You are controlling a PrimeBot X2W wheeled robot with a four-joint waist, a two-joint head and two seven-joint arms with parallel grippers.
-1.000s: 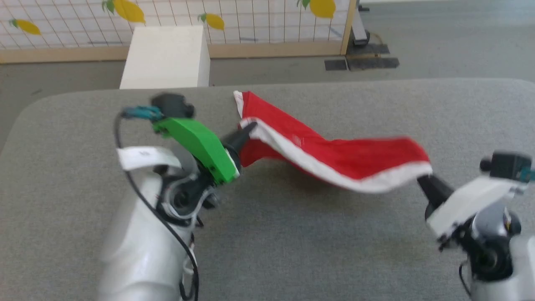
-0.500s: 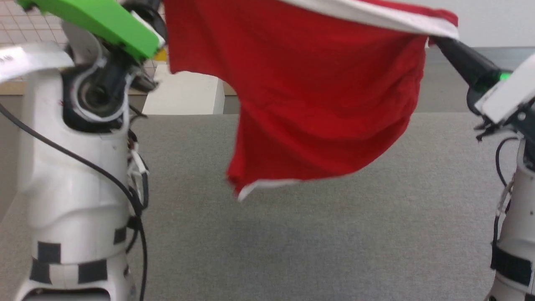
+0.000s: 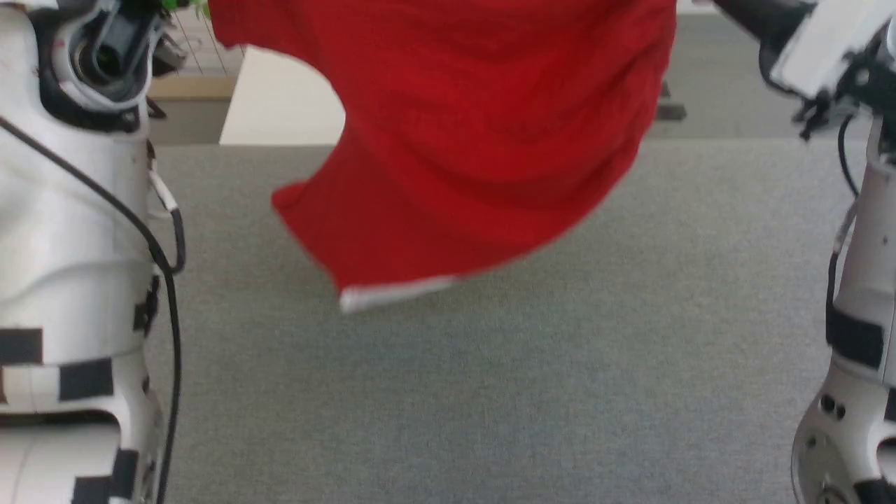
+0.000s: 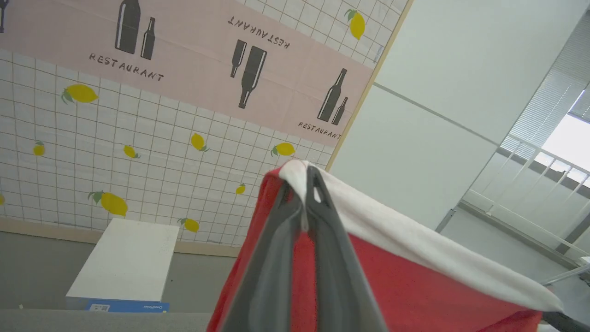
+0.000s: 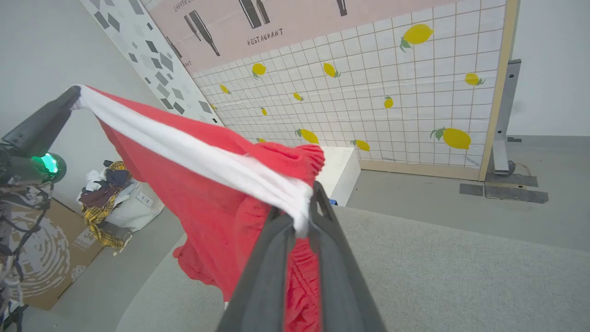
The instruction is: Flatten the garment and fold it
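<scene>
The small bright-red fabric garment hangs in the air over the grey cloth-covered table, stretched by its white-trimmed edge between both arms. The left gripper is clamped on one end of that edge, the right gripper on the other. The held edge runs left to right. The loose body drops below it, lowest hem nearer the table's left edge, so flattening probably needs an even lowering.

Left fingers, right fingers pinched closed, held high, apart.
</scene>
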